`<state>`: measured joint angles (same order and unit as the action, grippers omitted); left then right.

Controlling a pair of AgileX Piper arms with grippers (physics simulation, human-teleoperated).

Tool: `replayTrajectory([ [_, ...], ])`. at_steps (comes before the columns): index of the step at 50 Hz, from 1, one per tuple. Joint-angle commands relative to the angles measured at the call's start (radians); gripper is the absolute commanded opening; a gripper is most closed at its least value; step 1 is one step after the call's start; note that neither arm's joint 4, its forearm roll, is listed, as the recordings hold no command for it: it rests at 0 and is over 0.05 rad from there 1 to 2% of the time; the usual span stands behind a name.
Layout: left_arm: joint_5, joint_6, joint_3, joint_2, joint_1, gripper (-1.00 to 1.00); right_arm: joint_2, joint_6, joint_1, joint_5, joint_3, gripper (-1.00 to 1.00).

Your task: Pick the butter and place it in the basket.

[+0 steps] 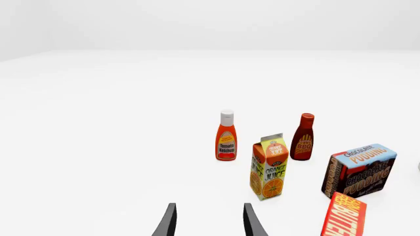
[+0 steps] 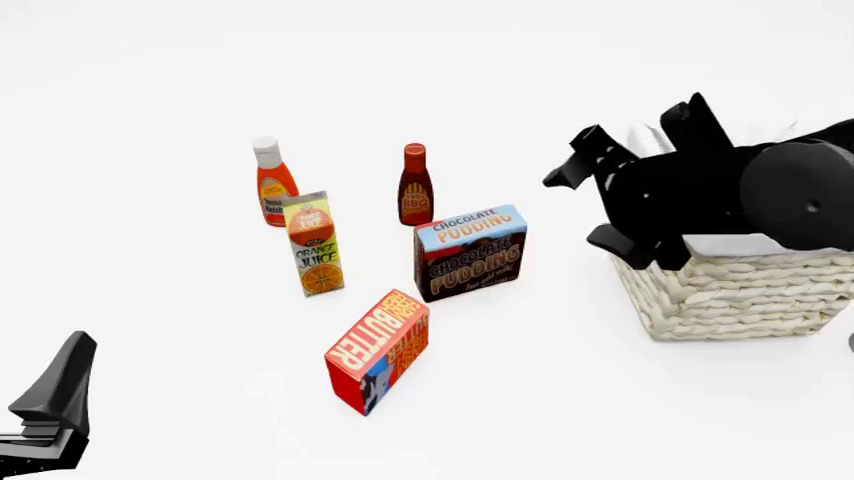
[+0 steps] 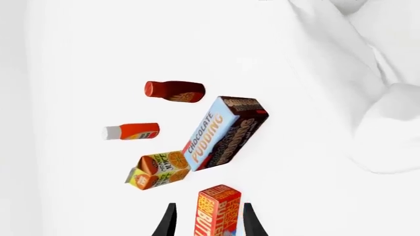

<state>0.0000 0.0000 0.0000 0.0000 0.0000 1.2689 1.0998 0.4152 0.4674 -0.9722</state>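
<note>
The red rectangular butter carton with its orange lettered face point(image 2: 378, 350) is seen resting on the white surface point(image 2: 160, 90) in the lower middle of the front view, well apart from the large cream-white woven wicker basket with a white cloth lining point(image 2: 727, 295) at the right edge, so nothing of the task is judged done: the grasp, the carry and the placing are all left. The right claw point(image 3: 207, 221) is shown released in its wrist view, its dark fingers spread to either side of the butter at the bottom of that frame, though whether contact is made cannot be told. In the front view that arm appears as a black mass over the basket, well away from the carton, a relation the wrist view does not give. The left claw point(image 1: 208, 221) is also seen released and grasping nothing, low in the front view's lower left corner. The brown-and-blue chocolate pudding box point(image 2: 470, 252) is seen just behind the butter.
</note>
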Motion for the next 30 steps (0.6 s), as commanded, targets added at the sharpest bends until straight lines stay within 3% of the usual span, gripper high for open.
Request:
replayTrajectory([
  [1,0.000,0.000,0.000,0.000,0.000,1.00,-0.003,-0.015,-0.028,-0.008,0.037,1.00],
  [14,0.000,0.000,0.000,0.000,0.000,1.00,0.008,-0.002,-0.039,-0.009,0.045,1.00],
  [30,0.000,0.000,0.000,0.000,0.000,1.00,0.083,0.016,0.019,-0.073,0.071,1.00],
])
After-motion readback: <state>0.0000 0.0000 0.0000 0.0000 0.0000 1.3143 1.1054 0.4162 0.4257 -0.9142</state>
